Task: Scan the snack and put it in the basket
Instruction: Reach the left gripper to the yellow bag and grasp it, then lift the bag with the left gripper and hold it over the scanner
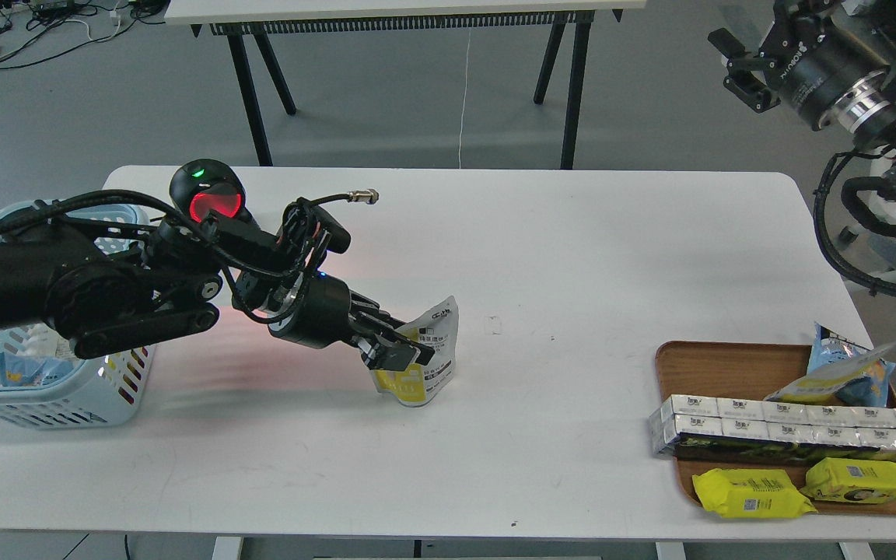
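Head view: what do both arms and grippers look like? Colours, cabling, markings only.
Left arm: matte black rounded links, loose black cables, one ending in a silver plug. The left gripper is black and blocky. Right arm: black housing, white lettering, a polished silver ring, looped black hoses. The right gripper is black.

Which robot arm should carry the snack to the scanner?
The left. Its gripper is already at the snack, jaws seemingly closed on it, with the scanner close by. The right gripper hangs far off, up high.
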Controlling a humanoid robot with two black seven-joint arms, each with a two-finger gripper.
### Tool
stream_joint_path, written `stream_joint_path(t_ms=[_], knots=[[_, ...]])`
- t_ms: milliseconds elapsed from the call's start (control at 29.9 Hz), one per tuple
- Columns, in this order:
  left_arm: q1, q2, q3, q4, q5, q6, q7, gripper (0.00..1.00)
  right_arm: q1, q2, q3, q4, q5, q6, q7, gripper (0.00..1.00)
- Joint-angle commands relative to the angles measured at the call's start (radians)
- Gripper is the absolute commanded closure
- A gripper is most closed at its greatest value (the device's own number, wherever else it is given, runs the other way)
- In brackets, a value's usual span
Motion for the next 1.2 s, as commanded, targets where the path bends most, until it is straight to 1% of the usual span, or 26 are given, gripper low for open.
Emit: stream_joint_path(t_ms=[0,134,234,702,835,1002,1169], knots=[[0.006,0.009,-0.003,-0.010,0.000,0.000,0.000,1.00,-0.003,-0.005,0.000,0.000,0.001,0.000,0.000,0.02],[0.006,0.014,-0.007,-0.012,-0.008,0.002,0.000,1.00,-0.006,-0.006,0.000,0.000,0.001,0.000,0.000,0.02],[0.005,0.045,-0.013,-0.012,-0.009,-0.001,0.000,1.00,-0.012,-0.006,0.000,0.000,0.001,0.000,0.000,0.02],[-0.099,0.267,-0.040,-0.009,0.000,-0.006,0.000,1.00,-0.012,-0.001,0.005,0.001,0.001,0.000,0.000,0.02],[-0.129,0.293,-0.030,0.016,0.017,-0.001,0.000,1.00,-0.010,-0.001,0.006,0.001,0.001,0.000,0.000,0.02],[-0.130,0.316,-0.032,0.108,0.067,-0.003,0.000,1.00,-0.010,-0.001,0.006,0.001,0.002,0.000,0.000,0.02],[-0.130,0.338,-0.032,0.121,0.072,0.002,0.000,1.00,-0.010,-0.001,0.011,0.003,0.002,0.000,0.000,0.02]])
